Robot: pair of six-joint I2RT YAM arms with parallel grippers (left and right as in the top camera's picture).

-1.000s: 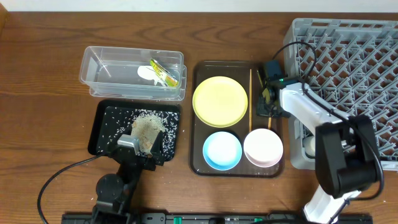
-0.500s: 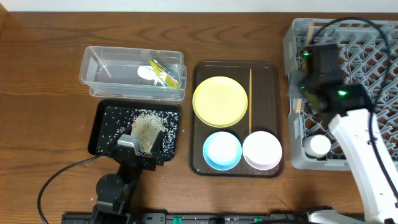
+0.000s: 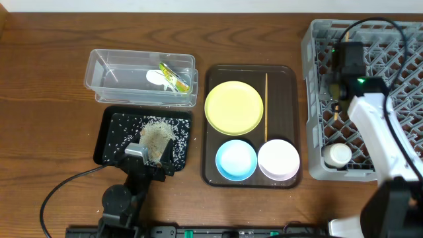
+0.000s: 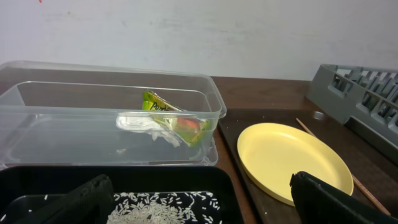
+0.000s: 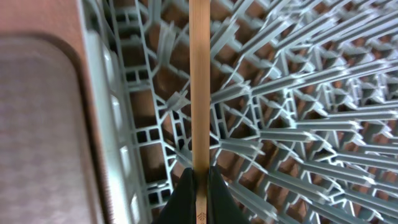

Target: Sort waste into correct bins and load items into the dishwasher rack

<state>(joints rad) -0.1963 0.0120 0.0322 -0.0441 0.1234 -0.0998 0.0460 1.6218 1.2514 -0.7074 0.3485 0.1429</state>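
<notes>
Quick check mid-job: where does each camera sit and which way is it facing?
Overhead: above the table, looking straight down; both arms show.
Left wrist: low over the black tray, facing the clear tub and yellow plate; the open left gripper sits at the bottom edge.
Right wrist: above the dishwasher rack, looking down; right gripper shut on a chopstick.
Overhead and left wrist share the tub and plate.

Overhead view: light is falling evenly and diffusely. Shadows are lying short and soft beside the tub (image 3: 141,77), and faint glare is showing on its rim.

Left wrist view: the wall (image 4: 186,31) at 12 o'clock is reading bright and flat. The left fingers (image 4: 336,199) at 5 and 7 o'clock are blurring into dark shapes.

Right wrist view: the chopstick (image 5: 200,87) is rendering sharp. The rack (image 5: 298,124) is softening toward 3 o'clock, and the tray (image 5: 37,124) at 9 o'clock is smearing out of focus.
</notes>
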